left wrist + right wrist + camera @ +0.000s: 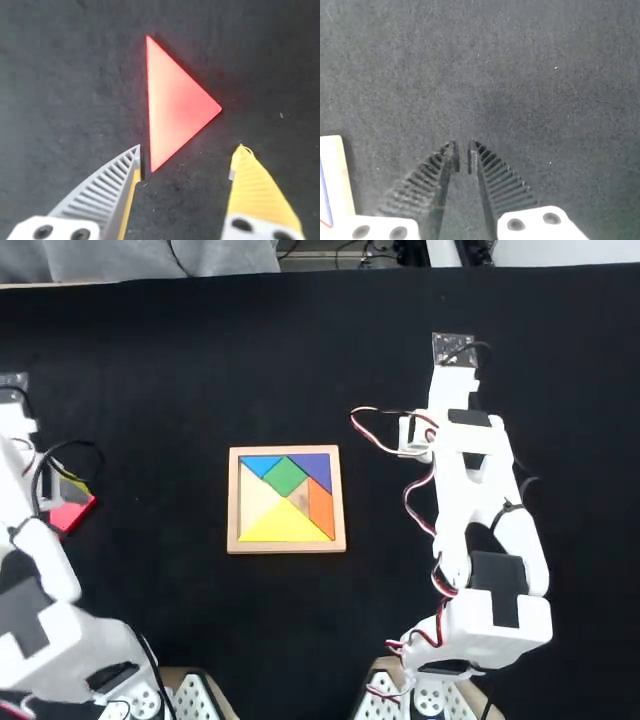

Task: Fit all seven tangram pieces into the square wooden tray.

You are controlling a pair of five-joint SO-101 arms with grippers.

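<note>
The square wooden tray [287,540] lies mid-table, holding blue, green, purple, orange and yellow pieces; a pale triangular patch shows along its left side. A red triangle [70,515] [175,105] lies flat on the black mat far to the left. My left gripper [62,490] [189,147] hangs open just above it. Its grey finger [120,175] and yellow finger [250,175] straddle the triangle's near corner without touching it. My right gripper [453,345] [462,150] is shut on nothing over bare mat, to the right of the tray and farther back.
The black mat [180,370] covers the whole table. The tray's pale edge [332,175] shows beside the right gripper. The right arm's white body [480,520] and its cables stand right of the tray. Both arm bases sit at the front edge.
</note>
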